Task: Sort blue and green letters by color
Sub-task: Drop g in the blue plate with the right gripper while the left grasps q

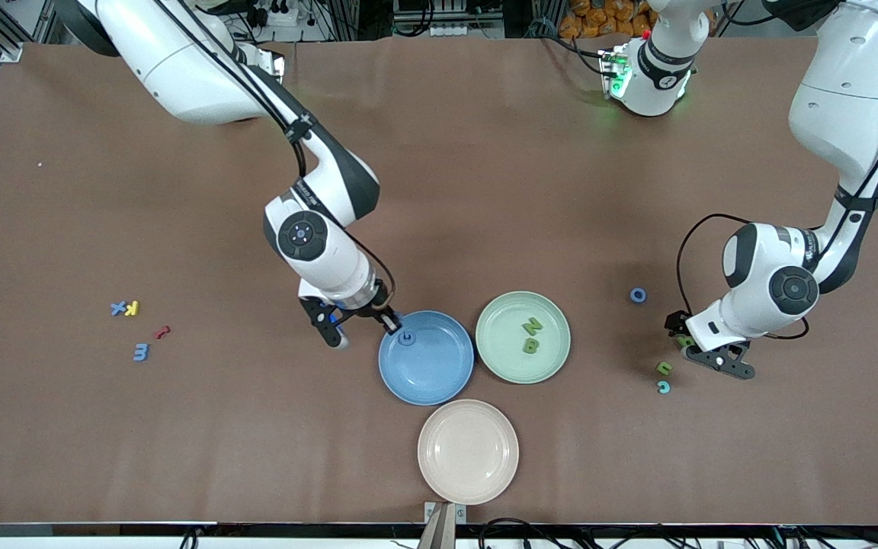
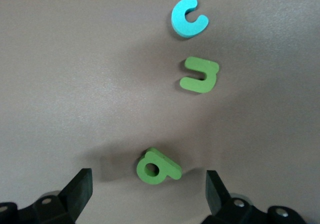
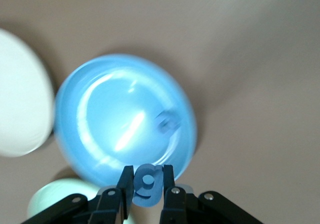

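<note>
Three plates sit together on the tabletop [image 1: 485, 152]: a blue plate [image 1: 426, 374] directly under our right pincer [image 1: 363, 324], a green plate [image 1: 523, 358] beside it toward the left arm's end, holding a green N [image 1: 533, 326] and a green B [image 1: 530, 345], and an empty pink plate [image 1: 468, 451].

Our right pincer [image 3: 148, 181] is clamped on a blue g [image 3: 148, 182] over the blue plate's rim [image 3: 80, 84]; one blue piece [image 1: 406, 338] already lies inside.

Our left pincer [image 2: 147, 189] hangs spread wide just above a green letter [image 2: 157, 167], which lies flat between the fingers. A green n-shaped piece [image 2: 200, 75] and a cyan C [image 2: 188, 17] lie close ahead, apart from it, so nothing blocks the closing.

We judge these letters light, slightly soft foam: pinch across the flat sides, gently.

Elsewhere lie a blue O [image 1: 638, 295], a blue X [image 1: 117, 308], a blue 3 [image 1: 141, 352], a yellow K [image 1: 132, 308] and a red squiggle [image 1: 162, 332].
</note>
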Robot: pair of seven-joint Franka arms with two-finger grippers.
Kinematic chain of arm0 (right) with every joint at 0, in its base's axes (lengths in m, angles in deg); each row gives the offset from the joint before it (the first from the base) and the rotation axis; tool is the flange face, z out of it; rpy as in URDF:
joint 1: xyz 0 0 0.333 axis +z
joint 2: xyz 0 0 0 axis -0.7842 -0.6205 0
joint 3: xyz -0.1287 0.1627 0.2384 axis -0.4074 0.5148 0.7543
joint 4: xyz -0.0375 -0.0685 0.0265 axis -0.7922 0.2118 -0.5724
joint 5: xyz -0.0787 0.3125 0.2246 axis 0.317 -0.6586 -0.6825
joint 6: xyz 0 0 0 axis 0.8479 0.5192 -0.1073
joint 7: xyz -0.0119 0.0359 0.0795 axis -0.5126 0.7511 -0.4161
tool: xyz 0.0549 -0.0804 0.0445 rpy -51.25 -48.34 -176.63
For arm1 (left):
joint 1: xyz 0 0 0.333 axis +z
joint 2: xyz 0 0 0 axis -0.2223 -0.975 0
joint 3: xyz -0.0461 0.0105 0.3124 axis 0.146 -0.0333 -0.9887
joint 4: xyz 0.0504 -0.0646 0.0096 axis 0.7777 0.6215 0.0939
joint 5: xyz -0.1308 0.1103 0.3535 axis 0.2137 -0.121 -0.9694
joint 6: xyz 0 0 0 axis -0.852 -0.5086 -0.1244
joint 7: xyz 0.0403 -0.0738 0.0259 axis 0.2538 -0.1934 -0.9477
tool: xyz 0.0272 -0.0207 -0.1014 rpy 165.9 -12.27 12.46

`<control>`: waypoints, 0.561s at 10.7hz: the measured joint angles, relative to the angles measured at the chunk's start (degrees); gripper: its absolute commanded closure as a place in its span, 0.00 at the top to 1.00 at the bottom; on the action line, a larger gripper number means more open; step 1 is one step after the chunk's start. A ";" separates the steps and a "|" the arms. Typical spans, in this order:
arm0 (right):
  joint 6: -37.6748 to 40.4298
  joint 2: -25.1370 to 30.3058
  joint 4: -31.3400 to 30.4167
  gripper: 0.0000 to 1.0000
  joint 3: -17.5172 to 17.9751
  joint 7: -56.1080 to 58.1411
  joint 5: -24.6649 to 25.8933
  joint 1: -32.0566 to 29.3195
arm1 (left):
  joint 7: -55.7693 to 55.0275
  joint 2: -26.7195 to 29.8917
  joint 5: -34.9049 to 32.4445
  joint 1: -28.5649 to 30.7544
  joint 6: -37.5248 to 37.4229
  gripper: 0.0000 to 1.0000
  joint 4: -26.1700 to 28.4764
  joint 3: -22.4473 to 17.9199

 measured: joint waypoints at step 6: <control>-4.94 -0.89 3.15 1.00 -0.45 -1.42 -5.10 2.16 | -1.94 -0.05 0.01 0.00 2.27 0.24 1.47 0.20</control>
